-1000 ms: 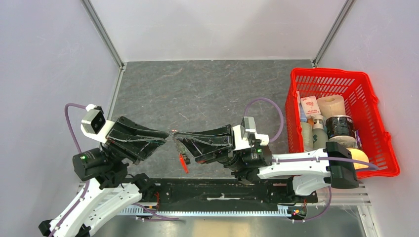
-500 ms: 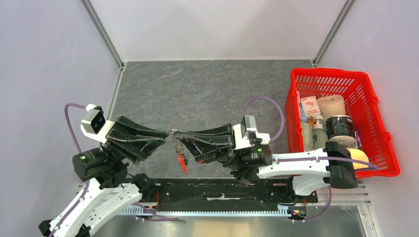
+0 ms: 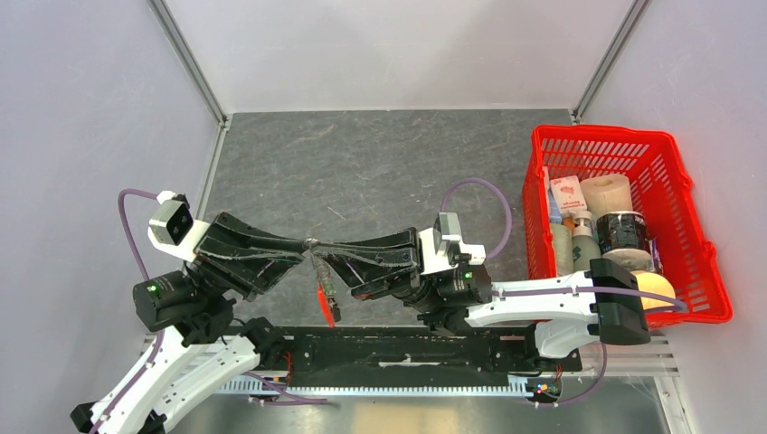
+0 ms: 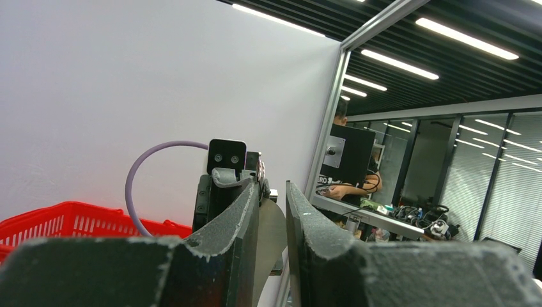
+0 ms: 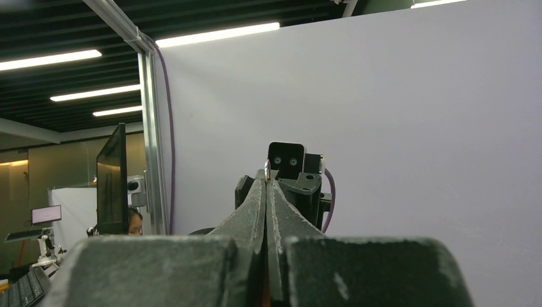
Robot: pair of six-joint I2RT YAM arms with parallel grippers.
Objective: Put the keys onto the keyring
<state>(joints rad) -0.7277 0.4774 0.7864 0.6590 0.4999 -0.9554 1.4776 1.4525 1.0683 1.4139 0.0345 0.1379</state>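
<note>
Tiny metal parts (image 3: pixel 314 241) blur where two tips meet. The left gripper (image 3: pixel 307 242) stands narrowly apart, contents unclear; the right gripper (image 3: pixel 319 245) is pressed together on a metal glint (image 5: pixel 267 171). One thin metal keyring with red oval fob (image 3: pixel 324 303) dangles beneath.

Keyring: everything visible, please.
The keyring hangs in the air where both arms' fingertips meet, above the table. Thin metal at top, a short chain dropping to a red plastic-looking fob, tilted. The right fingers are shut on its metal tip; whether the left fingers grip it is unclear.
</note>
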